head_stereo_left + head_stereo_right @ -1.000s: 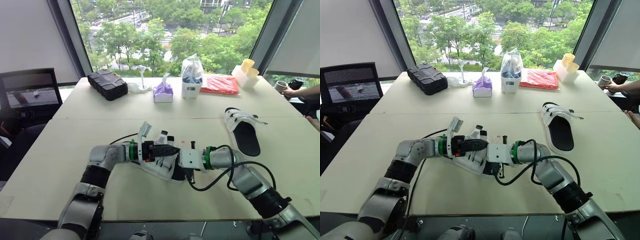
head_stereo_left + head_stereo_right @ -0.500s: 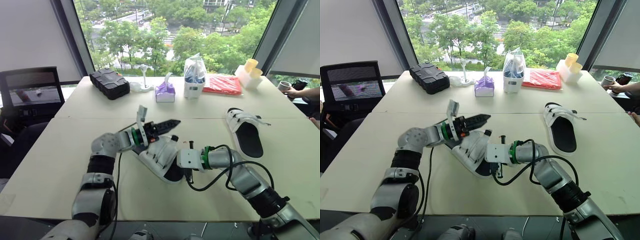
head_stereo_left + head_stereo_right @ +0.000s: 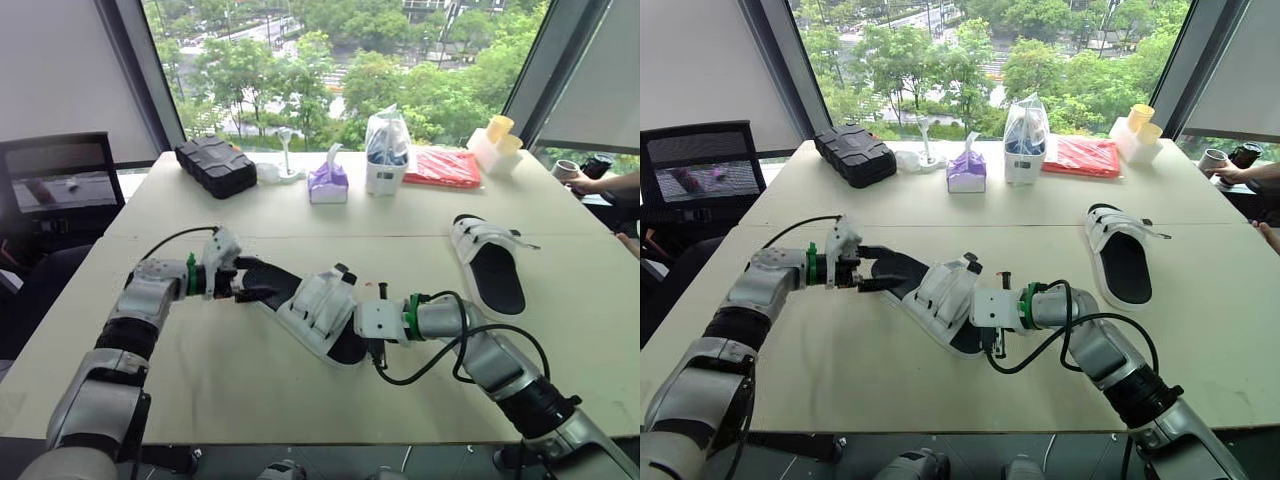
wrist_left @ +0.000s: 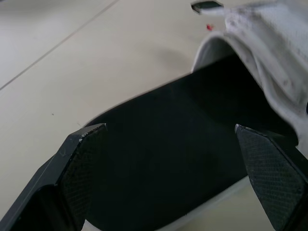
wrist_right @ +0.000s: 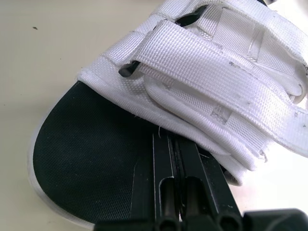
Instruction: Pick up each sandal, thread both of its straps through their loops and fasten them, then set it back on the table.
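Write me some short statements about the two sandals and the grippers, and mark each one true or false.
1. The left gripper has its fingers open on either side of the heel end of the near black-soled sandal with white straps. True.
2. The right gripper has its fingers spread wide. False: they are shut together on that sandal's toe end.
3. The second white-strapped sandal lies on the beige table, no gripper on it. True.
4. The black ribbed plastic case lies beside the second sandal. False: it is at the table's far left corner.
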